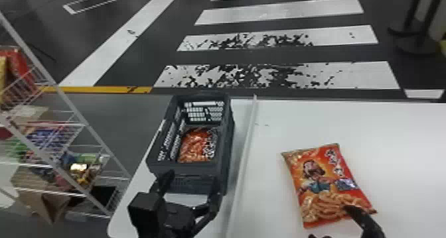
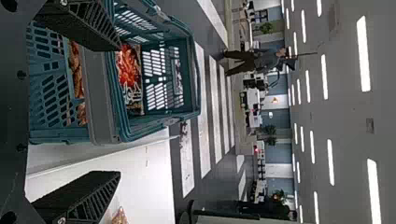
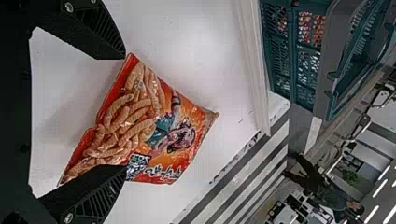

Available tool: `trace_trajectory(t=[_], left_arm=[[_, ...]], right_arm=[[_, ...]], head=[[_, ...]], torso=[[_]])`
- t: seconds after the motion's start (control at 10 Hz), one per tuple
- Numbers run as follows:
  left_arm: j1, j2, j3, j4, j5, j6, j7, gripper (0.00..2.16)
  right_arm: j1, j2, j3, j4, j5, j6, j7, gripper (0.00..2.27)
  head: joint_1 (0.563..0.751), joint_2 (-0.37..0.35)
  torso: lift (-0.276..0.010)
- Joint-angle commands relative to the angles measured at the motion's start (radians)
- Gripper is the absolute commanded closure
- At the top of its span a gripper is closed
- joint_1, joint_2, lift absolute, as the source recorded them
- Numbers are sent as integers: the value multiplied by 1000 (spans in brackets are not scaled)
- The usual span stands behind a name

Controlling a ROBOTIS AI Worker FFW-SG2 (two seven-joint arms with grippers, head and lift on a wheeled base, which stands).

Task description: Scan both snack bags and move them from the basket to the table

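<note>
An orange-red snack bag (image 1: 323, 177) lies face up on the white table (image 1: 405, 138). Over its near end is my right gripper (image 1: 328, 221); in the right wrist view the same gripper (image 3: 124, 112) is open, one finger overlapping an edge of the bag (image 3: 144, 121). The second snack bag (image 1: 195, 147) rests inside the dark basket (image 1: 185, 169) on the left; the left wrist view shows this bag (image 2: 128, 70) behind the basket's grey handle. At the basket's near end stands my left gripper (image 1: 189, 187), open and empty, its fingers (image 2: 77, 198) spread wide in the left wrist view.
A raised white strip (image 1: 244, 154) runs between the basket and the bag on the table. Wire shelves (image 1: 63, 121) with packaged goods stand at the left. Beyond the table's far edge is dark floor with white stripes.
</note>
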Motion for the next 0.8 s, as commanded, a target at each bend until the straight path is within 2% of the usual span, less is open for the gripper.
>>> trace_trajectory(t=[0.0, 0.2, 0.4, 0.7], left_arm=[[4, 0, 0, 12, 0, -11, 0, 43], [7, 5, 2, 20, 0, -20, -2, 43], [14, 6, 11, 21, 10, -20, -13, 43], [23, 8, 28, 21, 22, -20, -23, 43]], right_arm=[[-39, 20, 52, 42, 36, 31, -1, 87], [-69, 35, 99, 89, 80, 37, -1, 87], [-103, 34, 142, 146, 132, 34, -1, 87], [-142, 23, 160, 188, 169, 34, 1, 87]], head=[[695, 285], [695, 321], [695, 350], [695, 350]], torso=[[-98], [-98], [-98], [-98]])
